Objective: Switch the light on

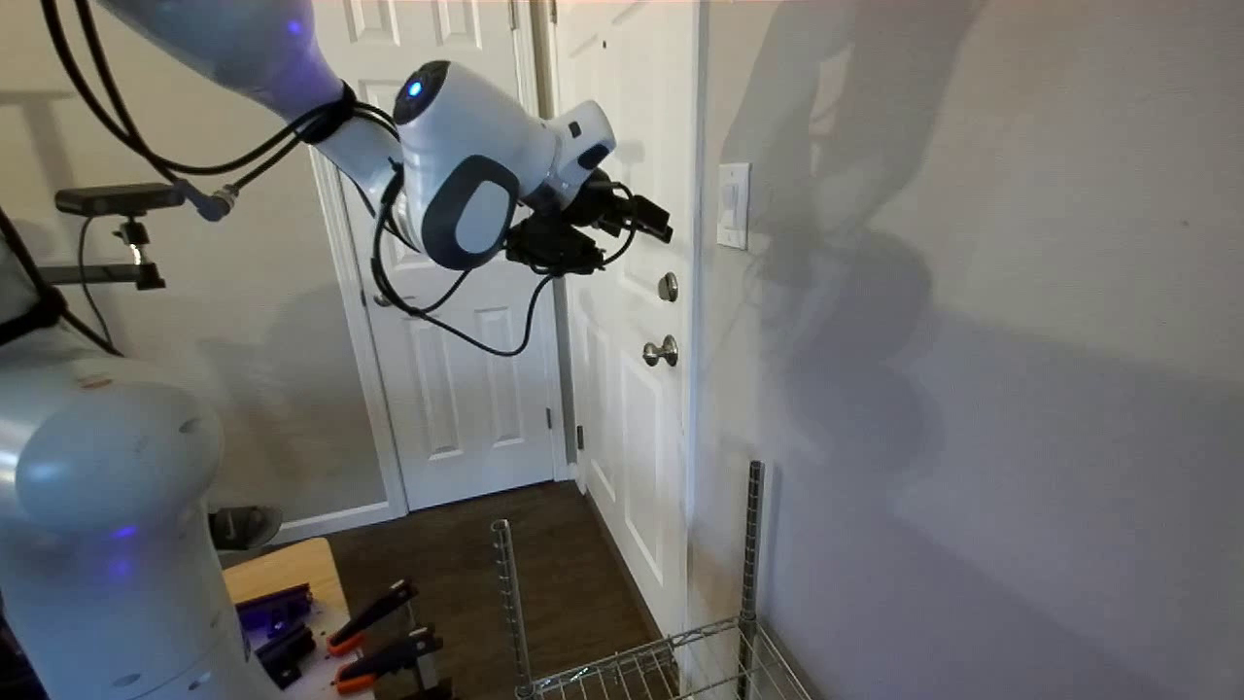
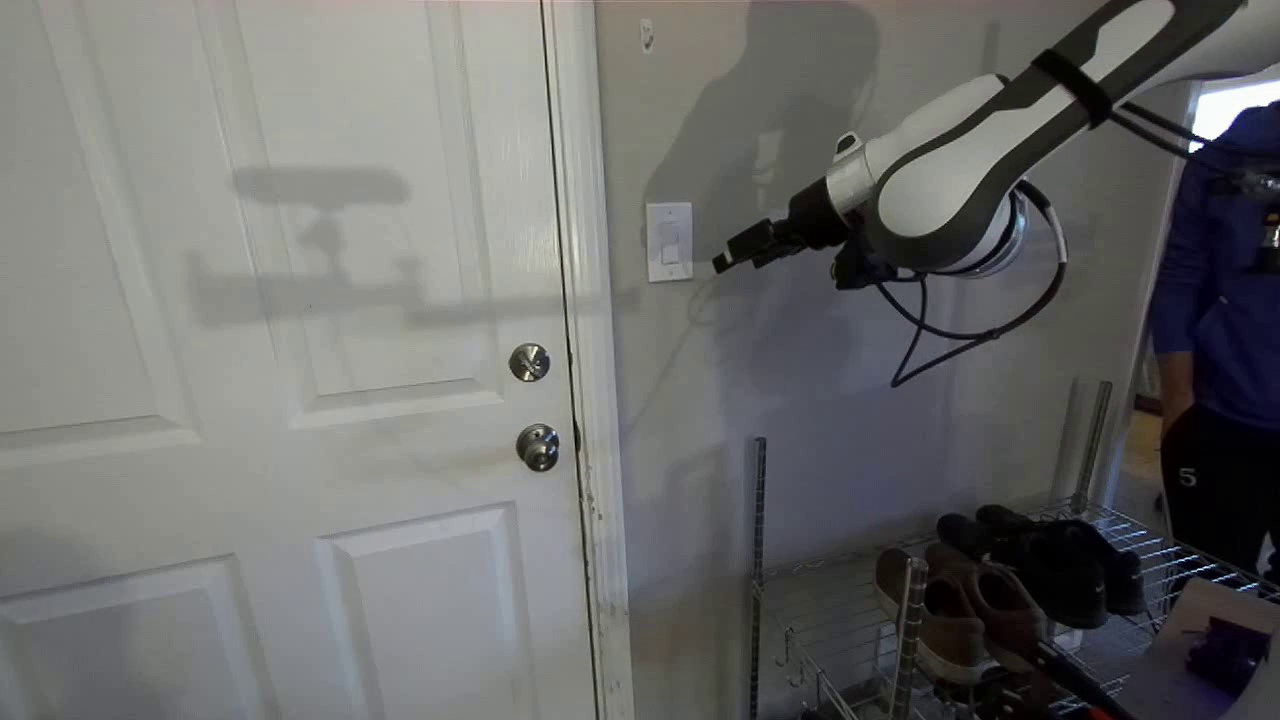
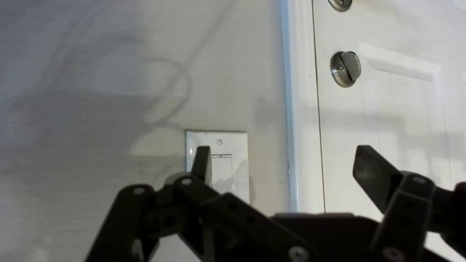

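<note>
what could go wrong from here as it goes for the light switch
With the pincer open, a lone finger might catch the switch plate and miss the rocker. If the arm dips, the black cable looping beneath it could snag on a wire rack post.

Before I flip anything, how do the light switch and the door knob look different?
The light switch is white and rectangular; the door knob is round and metallic. The light switch sits on the wall; the door knob, lower down, is on the door. Both are near the door frame.
</note>
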You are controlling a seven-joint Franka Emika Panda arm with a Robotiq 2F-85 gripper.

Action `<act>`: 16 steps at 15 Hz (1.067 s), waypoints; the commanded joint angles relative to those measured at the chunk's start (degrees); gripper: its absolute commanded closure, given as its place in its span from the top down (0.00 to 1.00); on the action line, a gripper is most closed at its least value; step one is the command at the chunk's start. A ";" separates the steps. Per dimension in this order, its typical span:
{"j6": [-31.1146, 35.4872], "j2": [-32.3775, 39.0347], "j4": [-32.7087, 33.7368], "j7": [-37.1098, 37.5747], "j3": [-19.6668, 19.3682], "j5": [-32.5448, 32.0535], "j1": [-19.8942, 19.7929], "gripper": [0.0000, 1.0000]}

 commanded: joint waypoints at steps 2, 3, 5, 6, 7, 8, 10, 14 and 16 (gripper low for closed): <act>-0.14 3.02 4.74 1.30 4.18 2.05 -2.55 1.00; -0.17 3.57 5.92 1.02 5.90 2.96 -4.29 1.00; -0.48 4.65 7.45 6.24 11.26 -1.21 -11.51 1.00; -0.37 4.90 7.80 7.31 13.07 -1.12 -13.57 1.00; -0.31 5.09 8.30 4.36 13.88 3.20 -13.34 1.00; -0.31 5.23 8.61 4.80 15.25 3.55 -14.77 1.00; -0.31 4.66 7.89 4.52 13.54 2.06 -13.41 1.00; -0.31 5.08 8.23 4.52 14.84 2.58 -14.60 1.00; -0.46 5.10 8.12 7.81 17.27 -0.71 -17.92 1.00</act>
